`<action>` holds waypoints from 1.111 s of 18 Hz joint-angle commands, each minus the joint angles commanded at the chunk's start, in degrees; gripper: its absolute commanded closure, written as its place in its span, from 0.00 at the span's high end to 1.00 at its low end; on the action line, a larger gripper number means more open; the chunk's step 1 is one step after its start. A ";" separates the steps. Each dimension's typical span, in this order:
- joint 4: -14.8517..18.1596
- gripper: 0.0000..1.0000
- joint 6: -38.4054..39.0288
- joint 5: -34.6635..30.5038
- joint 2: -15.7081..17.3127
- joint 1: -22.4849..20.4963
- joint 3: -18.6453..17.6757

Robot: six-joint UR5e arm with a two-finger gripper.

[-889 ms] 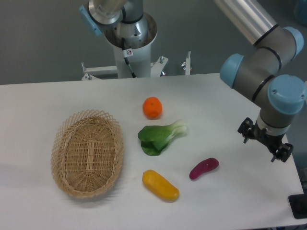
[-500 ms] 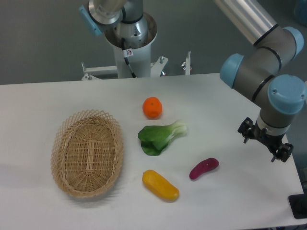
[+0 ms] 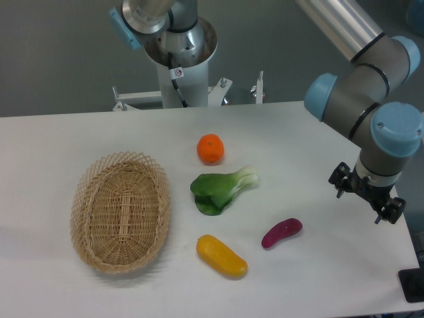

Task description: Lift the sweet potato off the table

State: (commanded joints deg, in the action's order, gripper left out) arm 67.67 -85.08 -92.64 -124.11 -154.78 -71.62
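The sweet potato point(image 3: 281, 232) is a small, glossy magenta-purple oblong. It lies on the white table point(image 3: 59, 139) at the front right, nothing touching it. My gripper point(image 3: 366, 196) hangs at the table's right edge, up and to the right of the sweet potato and well apart from it. Its black fingers show below the blue-capped wrist. The fingers are in view, and the jaws stand wide open.
A yellow-orange oblong vegetable point(image 3: 222, 256) lies left of the sweet potato. A green leafy vegetable point(image 3: 219, 189) and a round orange fruit point(image 3: 211, 148) sit further back. A wicker basket point(image 3: 121, 211) stands at the left. The arm's base column point(image 3: 183, 63) rises behind the table.
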 joint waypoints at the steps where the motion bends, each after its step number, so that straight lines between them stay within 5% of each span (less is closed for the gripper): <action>1: 0.00 1.00 0.00 0.61 0.44 0.09 -0.88; 13: -1.49 1.00 3.68 2.99 4.40 3.24 -9.76; 20: -13.17 1.00 4.04 2.90 5.19 4.66 -18.02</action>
State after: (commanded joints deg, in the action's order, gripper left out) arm 54.50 -81.03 -89.74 -118.92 -150.12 -89.64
